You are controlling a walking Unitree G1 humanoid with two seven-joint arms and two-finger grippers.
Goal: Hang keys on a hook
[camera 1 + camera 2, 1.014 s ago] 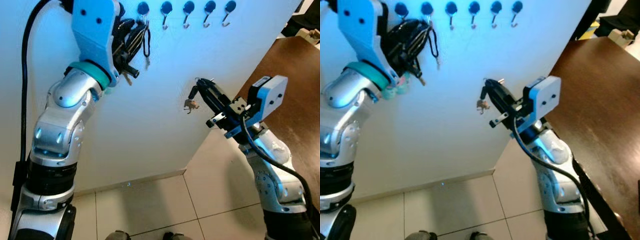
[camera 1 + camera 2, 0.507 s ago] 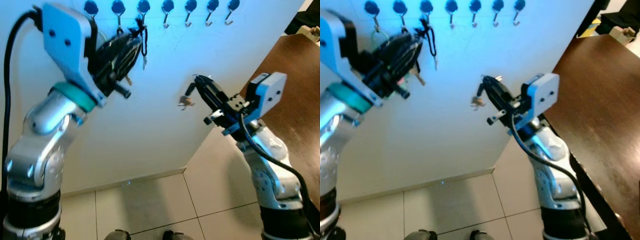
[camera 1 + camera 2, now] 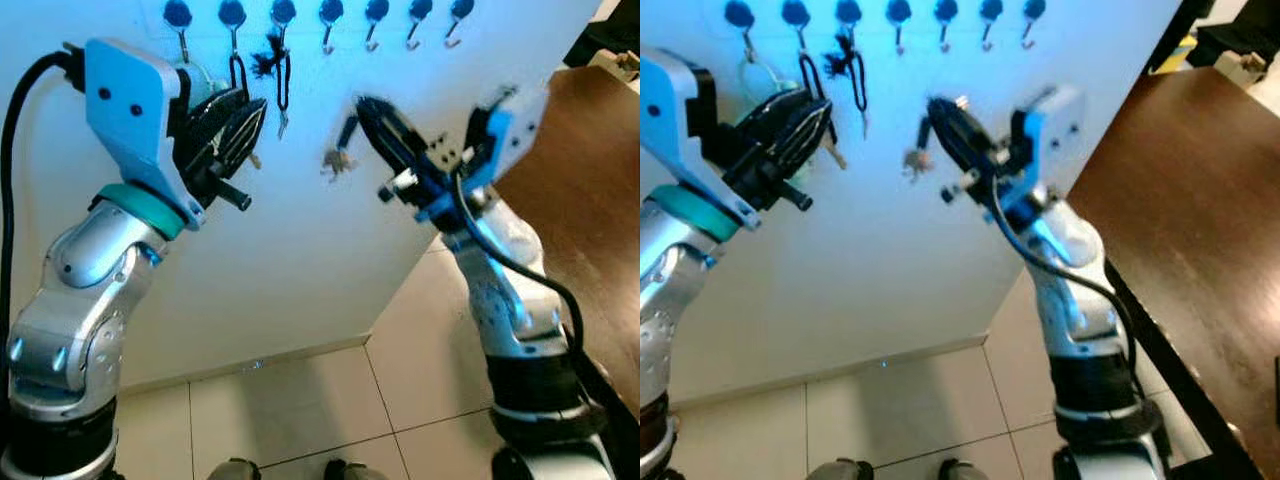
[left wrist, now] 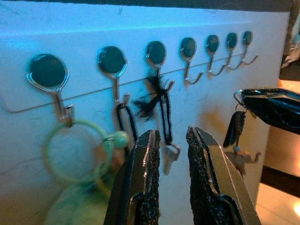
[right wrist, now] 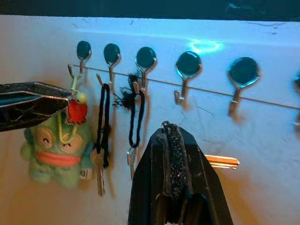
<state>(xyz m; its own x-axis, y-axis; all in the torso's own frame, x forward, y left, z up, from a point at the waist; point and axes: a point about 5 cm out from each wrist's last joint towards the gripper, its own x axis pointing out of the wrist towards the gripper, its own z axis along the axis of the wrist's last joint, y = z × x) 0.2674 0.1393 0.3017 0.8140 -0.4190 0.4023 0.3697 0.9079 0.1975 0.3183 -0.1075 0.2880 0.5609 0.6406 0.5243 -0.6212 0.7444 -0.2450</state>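
Observation:
A row of blue-capped metal hooks (image 3: 331, 14) runs along the top of a white wall. My right gripper (image 3: 362, 106) is raised toward the wall below the hooks. It is shut on the ring of a set of keys (image 3: 335, 160), and a small charm dangles from the ring. In the right wrist view the key (image 5: 224, 162) sticks out beside the closed fingers (image 5: 171, 140), below a bare hook (image 5: 187, 70). My left gripper (image 4: 171, 136) is open and holds nothing, just below a black-cord key (image 3: 283, 80) that hangs from the third hook.
A green plush toy (image 5: 58, 145) hangs on the first hook. A second black-cord key (image 5: 103, 126) hangs on the hook beside it. A dark brown table (image 3: 600, 180) stands to the right of the wall. Beige floor tiles (image 3: 300, 410) lie below.
My right gripper has risen and swung left toward the hooks with the keys. My left gripper has drawn back down and left from the black-cord key, which stays on its hook.

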